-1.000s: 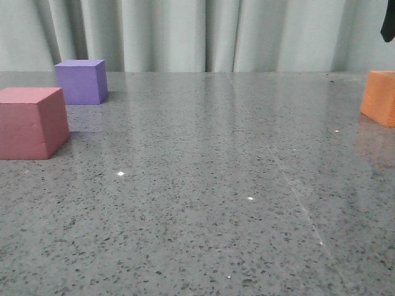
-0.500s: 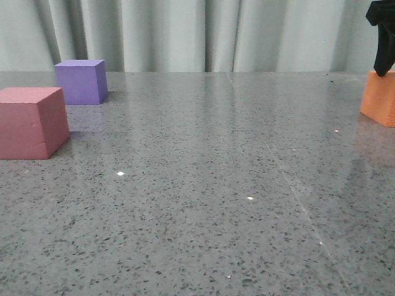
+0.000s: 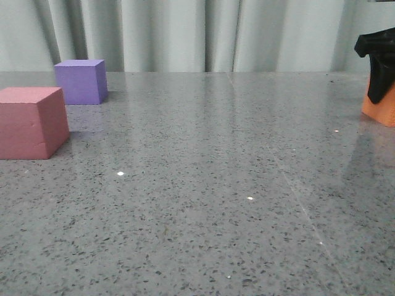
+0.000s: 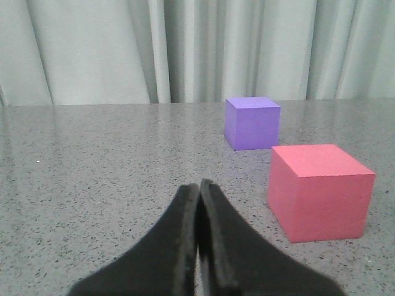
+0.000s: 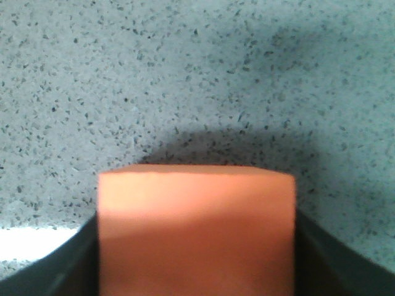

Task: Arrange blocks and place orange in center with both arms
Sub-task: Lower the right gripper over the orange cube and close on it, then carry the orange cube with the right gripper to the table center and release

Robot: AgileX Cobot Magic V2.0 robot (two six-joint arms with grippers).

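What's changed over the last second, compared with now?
The right gripper came down from the top right corner onto the orange cube, its fingers now at the cube's sides; a grasp isn't confirmed. The pink and purple cubes stayed put.

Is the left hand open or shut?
Shut. In the left wrist view the left hand shows both fingers pressed together, nothing between them.

A lab-like test setup: speckled grey stone table (image 3: 203, 185) before a pale pleated curtain (image 3: 185, 34).
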